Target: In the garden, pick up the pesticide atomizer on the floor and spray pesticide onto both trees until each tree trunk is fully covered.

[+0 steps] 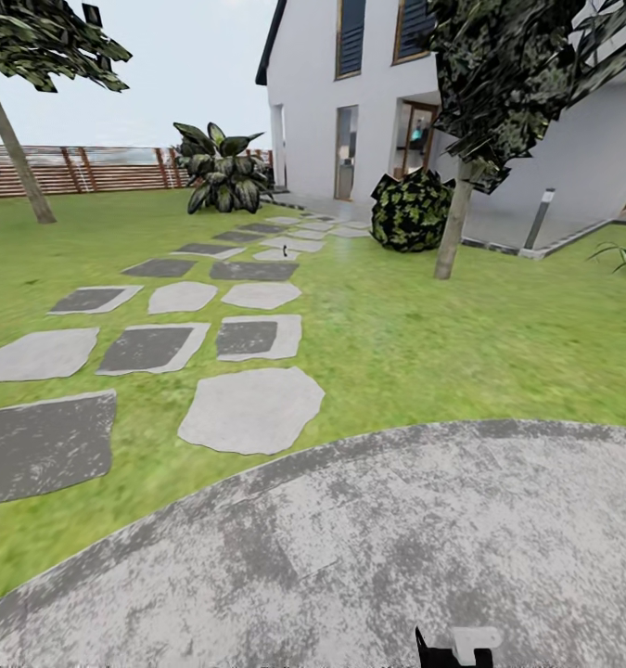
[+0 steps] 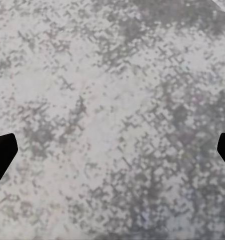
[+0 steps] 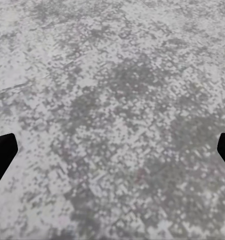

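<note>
The spray bottle (image 1: 456, 647) seems to sit far off in the head view, a little left of centre, on the stepping stones beyond a broad round grey paved patch (image 1: 350, 547) of the floor. It is tiny: a dark upright shape. It stands whole in view, and no coloured spot can be made out.

Beyond the paving lies the lawn (image 1: 442, 343), with a path of flat stepping stones (image 1: 250, 409), some pale and some dark grey, running away toward the white house (image 1: 368, 83) at the far right. One tree (image 1: 453, 232) stands on the right in front of the house, its pale grey-brown trunk straight and bare under dark blocky foliage, just beside a round dark bush (image 1: 411, 211). The other tree (image 1: 14, 148) leans at the far left, near the brown slatted fence (image 1: 99, 169). A broad-leaved plant (image 1: 222, 172) grows by the house corner.

In the left wrist view the left claw (image 2: 112, 152) is spread wide, its dark fingertips (image 2: 2, 152) at opposite edges, over mottled grey stone. The right claw (image 3: 112, 152) is likewise spread wide over the same stone, holding nothing.
</note>
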### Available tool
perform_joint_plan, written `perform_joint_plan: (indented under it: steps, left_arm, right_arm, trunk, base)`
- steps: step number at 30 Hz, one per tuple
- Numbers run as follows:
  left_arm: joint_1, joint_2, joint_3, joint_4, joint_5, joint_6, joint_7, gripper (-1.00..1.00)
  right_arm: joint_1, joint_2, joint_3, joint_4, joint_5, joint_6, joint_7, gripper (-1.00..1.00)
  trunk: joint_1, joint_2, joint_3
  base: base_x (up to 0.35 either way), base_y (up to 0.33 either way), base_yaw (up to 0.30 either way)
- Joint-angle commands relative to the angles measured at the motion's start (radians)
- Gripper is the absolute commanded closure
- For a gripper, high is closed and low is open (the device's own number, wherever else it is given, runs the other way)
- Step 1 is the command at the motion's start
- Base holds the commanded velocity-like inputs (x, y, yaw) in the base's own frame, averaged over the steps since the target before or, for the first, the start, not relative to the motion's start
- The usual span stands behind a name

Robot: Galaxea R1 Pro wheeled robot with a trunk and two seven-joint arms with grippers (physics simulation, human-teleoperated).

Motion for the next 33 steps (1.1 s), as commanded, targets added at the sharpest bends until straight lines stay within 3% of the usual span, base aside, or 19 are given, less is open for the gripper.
perform_joint_plan:
  steps: [1,33]
  left_arm:
    - [0.000,0.000,0.000,0.000,0.000,0.000,0.000,-1.00]
    - [0.000,0.000,0.000,0.000,0.000,-0.001,0.000,-1.00]
  right_arm:
    - [0.000,0.000,0.000,0.000,0.000,0.000,0.000,-1.00]
    - [0.000,0.000,0.000,0.000,0.001,0.000,0.000,-1.00]
  trunk:
    - [0.004,-0.007,-0.005]
    - [0.127,-0.231,-0.156]
  base:
    - [0.000,0.000,0.073]
    - [0.000,0.000,0.073]
